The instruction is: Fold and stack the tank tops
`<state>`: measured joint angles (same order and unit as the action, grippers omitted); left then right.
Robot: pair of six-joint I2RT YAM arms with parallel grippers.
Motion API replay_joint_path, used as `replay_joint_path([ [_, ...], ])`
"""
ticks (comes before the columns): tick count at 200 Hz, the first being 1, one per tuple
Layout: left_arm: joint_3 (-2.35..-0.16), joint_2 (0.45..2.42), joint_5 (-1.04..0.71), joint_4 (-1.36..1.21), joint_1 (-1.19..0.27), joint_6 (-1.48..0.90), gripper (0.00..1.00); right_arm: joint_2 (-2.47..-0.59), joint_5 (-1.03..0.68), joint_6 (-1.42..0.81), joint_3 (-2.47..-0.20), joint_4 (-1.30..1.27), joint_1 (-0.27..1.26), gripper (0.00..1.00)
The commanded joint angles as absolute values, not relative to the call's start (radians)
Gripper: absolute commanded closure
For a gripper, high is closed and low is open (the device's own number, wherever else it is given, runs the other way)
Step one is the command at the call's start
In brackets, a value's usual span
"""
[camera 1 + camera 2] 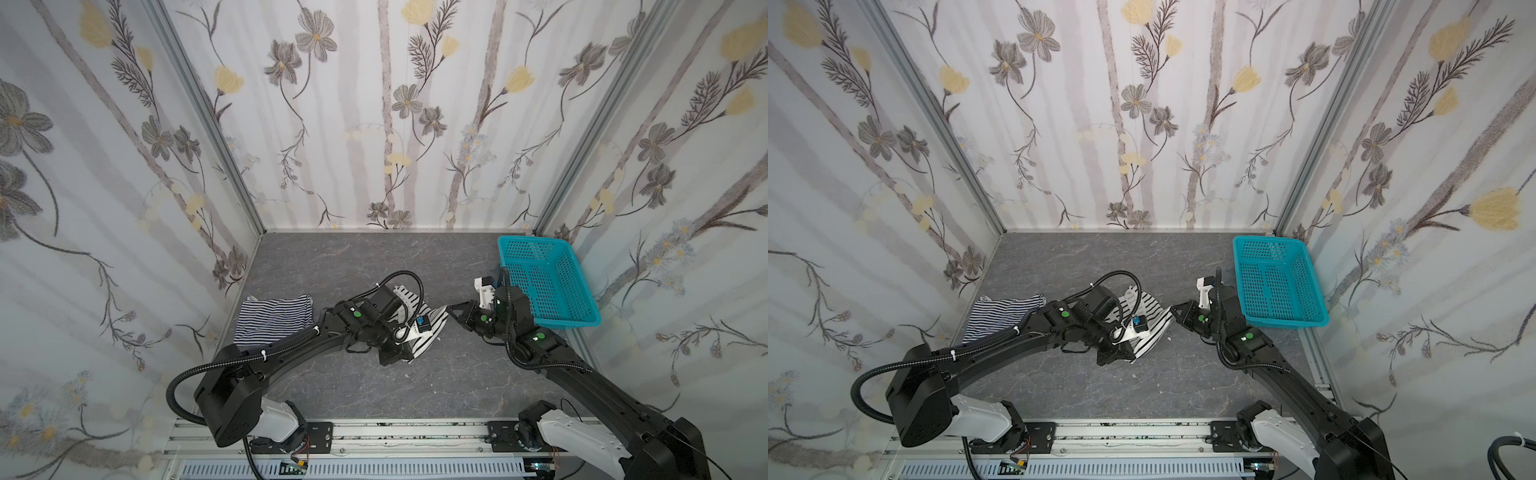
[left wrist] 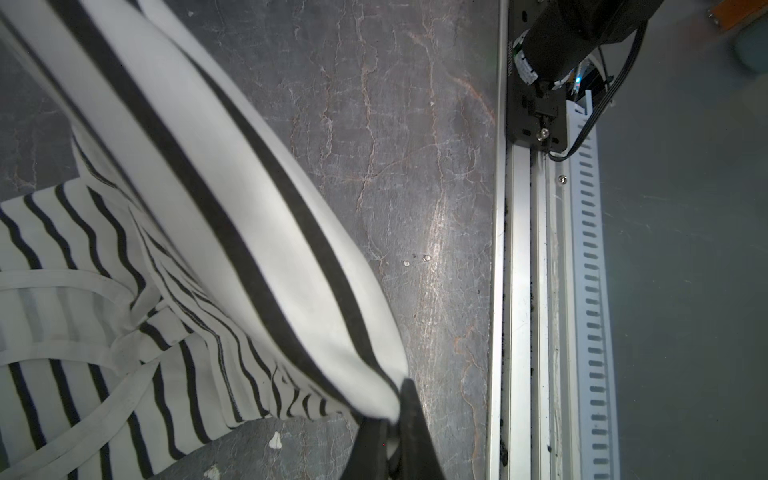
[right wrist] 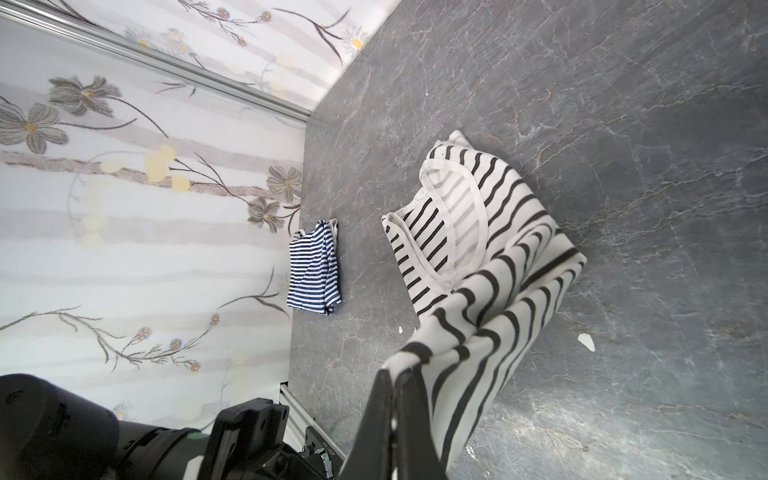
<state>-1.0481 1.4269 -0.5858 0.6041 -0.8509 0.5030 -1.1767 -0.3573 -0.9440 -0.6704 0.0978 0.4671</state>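
While left of turquoise perforated plastic basket (image 1: 548, 282), clamped on white black-striped cloth tank top (image 3: 457, 232): left gripper (image 2: 395, 419); right gripper (image 3: 392, 382).

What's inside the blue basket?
Nothing shows inside the turquoise basket, only its holey bottom. The right arm covers part of its near corner, so that bit is hidden.

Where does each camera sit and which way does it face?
Top views: above the base rail, looking down on table, left arm, right arm, basket.
Left wrist: on that arm, past the left gripper, shut on the white tank top, toward the base rail.
Right wrist: on that arm, past the right gripper, gripping that top too, toward the navy tank top.
Shared: every view shows the white tank top.
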Motion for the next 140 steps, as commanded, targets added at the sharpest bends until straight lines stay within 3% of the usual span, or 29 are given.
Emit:
replay_joint_path([
  [1, -1.075, 1.430, -0.642, 0.657, -0.834, 0.545, 1.00, -1.226, -0.333, -0.919, -0.722, 0.110, 0.464, 1.00],
  [57, -1.177, 1.485, -0.690, 0.668, -0.643, 0.607, 1.00, -1.439, -0.369, -0.857, -0.967, 0.116, 0.446, 1.00],
  [99, -1.219, 1.595, -0.646, 0.683, -0.515, 0.700, 1.00, -1.731, -0.429, -0.797, -1.207, 0.139, 0.444, 1.00],
  [140, -1.288, 1.694, -0.714, 0.739, -0.430, 0.713, 1.00, -1.968, -0.448, -0.746, -1.439, 0.226, 0.439, 1.00],
])
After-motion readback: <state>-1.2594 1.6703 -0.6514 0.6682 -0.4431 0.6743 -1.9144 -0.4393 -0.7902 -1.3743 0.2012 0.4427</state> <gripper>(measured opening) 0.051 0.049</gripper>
